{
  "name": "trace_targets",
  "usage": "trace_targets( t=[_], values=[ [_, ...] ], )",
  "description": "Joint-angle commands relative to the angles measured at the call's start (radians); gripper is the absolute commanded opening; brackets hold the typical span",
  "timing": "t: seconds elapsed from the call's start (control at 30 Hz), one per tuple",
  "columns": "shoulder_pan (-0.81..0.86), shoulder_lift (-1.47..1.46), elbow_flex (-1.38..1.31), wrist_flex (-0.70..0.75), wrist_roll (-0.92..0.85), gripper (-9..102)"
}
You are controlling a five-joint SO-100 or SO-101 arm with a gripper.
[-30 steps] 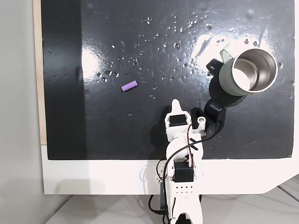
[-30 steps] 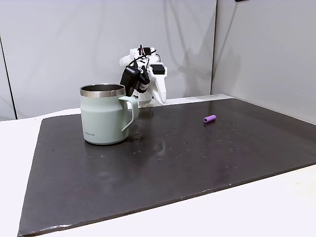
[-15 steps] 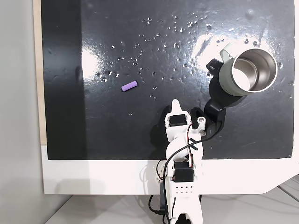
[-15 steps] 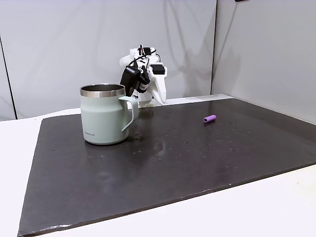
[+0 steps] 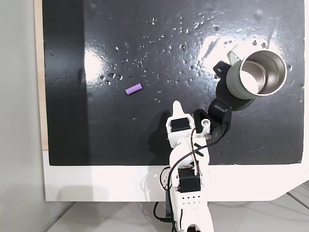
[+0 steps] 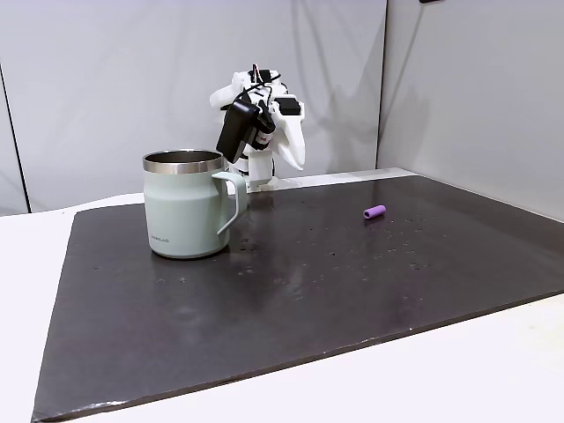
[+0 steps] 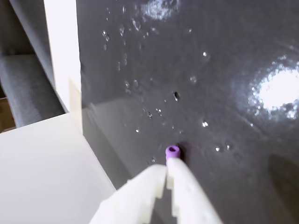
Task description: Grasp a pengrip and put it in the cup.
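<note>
— Which step?
— Reaching, by the look of it; nothing grasped yet. Gripper (image 7: 167, 173) with fingers pressed together in the wrist view, empty, raised near the arm's base.
— And the pengrip (image 5: 134, 89)?
— Lying alone on the dark mat (image 5: 145, 135), well apart from the cup (image 5: 256, 75), which stands upright toward the right of the top-down fixed view. In the wrist view, purple end (image 7: 172, 151) just past the white fingertips.
— Next?
— Probably swing left, spread the fingers, come down astride the little ribbed tube. Small and round, so likely to roll if nudged off-centre.
</note>
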Motion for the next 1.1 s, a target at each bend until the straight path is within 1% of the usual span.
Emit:
trace_targets(
  t=[0.0,0.17,0.27,0.4,0.6,0.73,0.9,1.07],
  values=[
    [-0.006,-0.221,-0.189,-0.025,0.025,0],
    [-0.044,-0.480,-0.316,-0.080,0.066,0],
    [-0.095,-0.624,-0.405,-0.084,0.117,0],
    [-0.140,-0.807,-0.540,-0.054,0.178,0],
    [-0.161,-1.023,-0.666,-0.043,0.270,0],
    [-0.167,-1.178,-0.793,0.003,0.341,0],
    [-0.210,-1.330,-0.945,0.052,0.354,0],
    [-0.264,-1.391,-1.015,0.083,0.373,0]
  ],
)
